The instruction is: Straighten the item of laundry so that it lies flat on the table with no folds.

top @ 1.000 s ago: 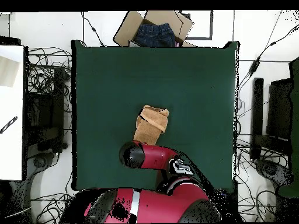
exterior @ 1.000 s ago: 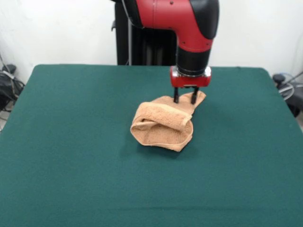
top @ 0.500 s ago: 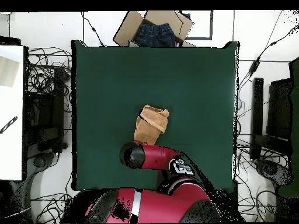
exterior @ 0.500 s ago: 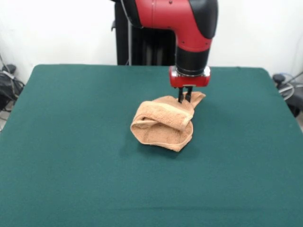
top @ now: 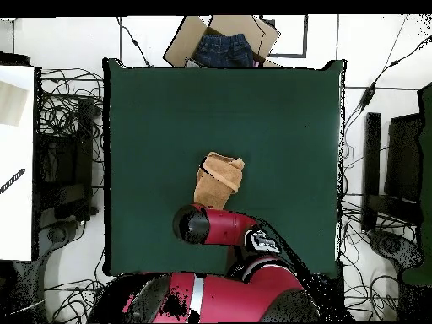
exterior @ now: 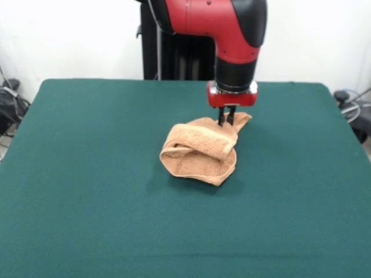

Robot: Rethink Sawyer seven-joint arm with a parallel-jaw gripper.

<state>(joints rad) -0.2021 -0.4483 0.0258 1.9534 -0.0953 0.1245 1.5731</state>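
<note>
The item of laundry [exterior: 200,152], a peach-orange towel, lies crumpled and folded over itself near the middle of the dark green table [exterior: 87,174]. In the overhead view the towel [top: 218,179] shows just beyond the arm's black and red wrist, which hides its nearest part. My gripper [exterior: 226,121] comes straight down onto the towel's far right corner. Its fingers stand close together, pinched on that corner's cloth. The corner sits slightly raised off the table.
A cardboard box with blue jeans [top: 223,46] stands beyond the table's far edge in the overhead view. Cables and dark equipment [top: 72,160] line both sides of the table. A white surface [top: 15,152] lies at the left.
The fingers, spread apart a second ago, have shut on the towel's corner. Since half a second ago nothing has moved.
</note>
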